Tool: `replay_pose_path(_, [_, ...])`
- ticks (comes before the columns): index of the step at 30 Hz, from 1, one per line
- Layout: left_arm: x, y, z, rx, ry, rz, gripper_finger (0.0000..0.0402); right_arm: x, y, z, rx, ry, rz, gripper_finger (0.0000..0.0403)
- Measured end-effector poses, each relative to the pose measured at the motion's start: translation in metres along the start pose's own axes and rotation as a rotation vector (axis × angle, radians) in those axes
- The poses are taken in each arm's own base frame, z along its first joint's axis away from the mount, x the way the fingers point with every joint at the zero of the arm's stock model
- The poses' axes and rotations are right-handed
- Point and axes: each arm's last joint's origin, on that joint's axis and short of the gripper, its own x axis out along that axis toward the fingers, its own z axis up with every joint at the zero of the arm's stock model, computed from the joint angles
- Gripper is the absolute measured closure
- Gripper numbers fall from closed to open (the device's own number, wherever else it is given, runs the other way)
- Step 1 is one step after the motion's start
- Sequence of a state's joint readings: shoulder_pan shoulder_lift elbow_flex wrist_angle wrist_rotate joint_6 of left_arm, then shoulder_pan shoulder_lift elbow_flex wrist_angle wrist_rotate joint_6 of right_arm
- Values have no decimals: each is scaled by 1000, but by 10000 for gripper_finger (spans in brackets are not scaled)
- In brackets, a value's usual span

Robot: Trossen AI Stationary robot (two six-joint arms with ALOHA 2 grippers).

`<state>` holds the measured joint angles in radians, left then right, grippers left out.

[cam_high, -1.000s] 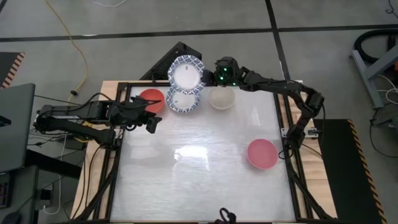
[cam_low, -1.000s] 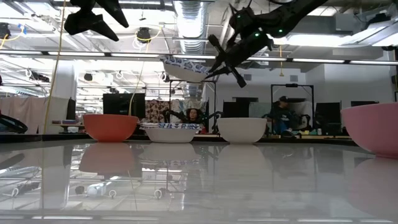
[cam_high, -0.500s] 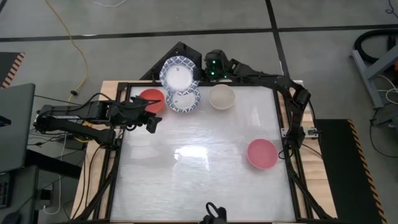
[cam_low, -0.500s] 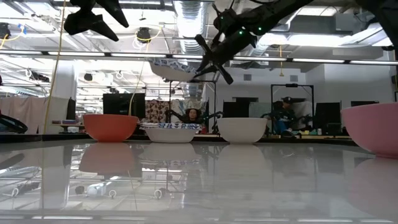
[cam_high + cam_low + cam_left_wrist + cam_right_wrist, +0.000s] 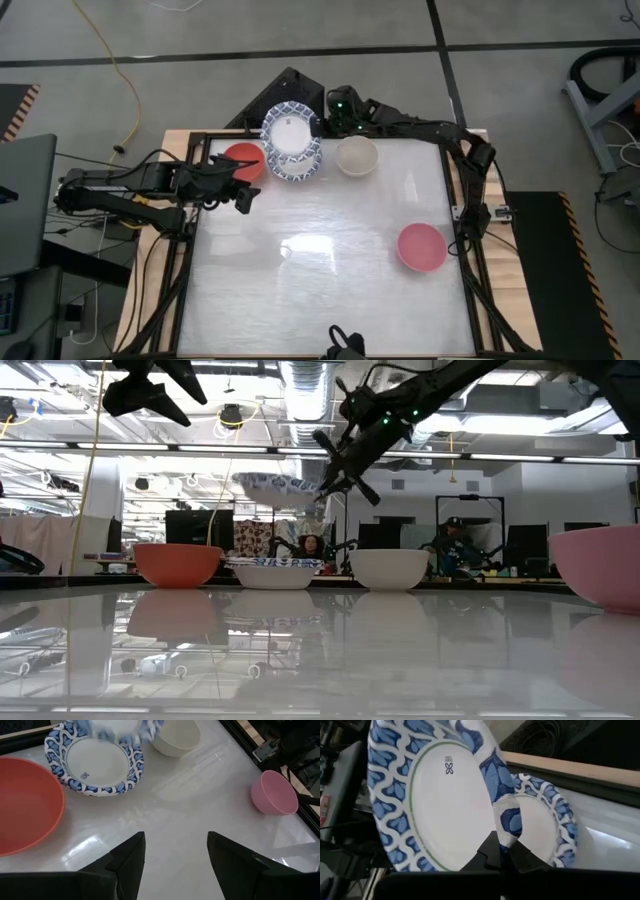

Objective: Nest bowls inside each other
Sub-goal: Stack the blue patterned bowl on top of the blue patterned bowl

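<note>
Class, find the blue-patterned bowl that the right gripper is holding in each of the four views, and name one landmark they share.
High view: held bowl at the table's far edge, overlapping the blue-patterned bowl on the table.
Low view: bowl in the air, above it.
Left wrist view: blurred at the picture's edge.
Right wrist view: fills the picture, pinched by the right gripper.
Shared landmark: that resting bowl.

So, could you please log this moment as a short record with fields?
held: blue-patterned white paper bowl pinched by its rim in the shut right pincer, in the air
below it: matching blue-rimmed bowl on the table
left pincer: open, empty, near the red bowl
others: plain cream bowl; pink bowl alone
</note>
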<state>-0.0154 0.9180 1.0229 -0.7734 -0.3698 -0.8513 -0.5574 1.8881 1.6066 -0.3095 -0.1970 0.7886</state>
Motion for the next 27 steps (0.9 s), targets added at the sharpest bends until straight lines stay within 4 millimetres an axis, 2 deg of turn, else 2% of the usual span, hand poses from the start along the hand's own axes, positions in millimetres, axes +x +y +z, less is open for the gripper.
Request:
replay_pose_path(8, [0,0,0,-1,6,-4,199,29,-7,-11,26,48,29,394])
replay_pose_path(13, [0,0,-1,1,3,0,199,37,-12,-16,38,68,15,394])
replay_pose_path(27, [0,0,-1,1,2,1,199,36,-21,-15,-4,94,-37,394])
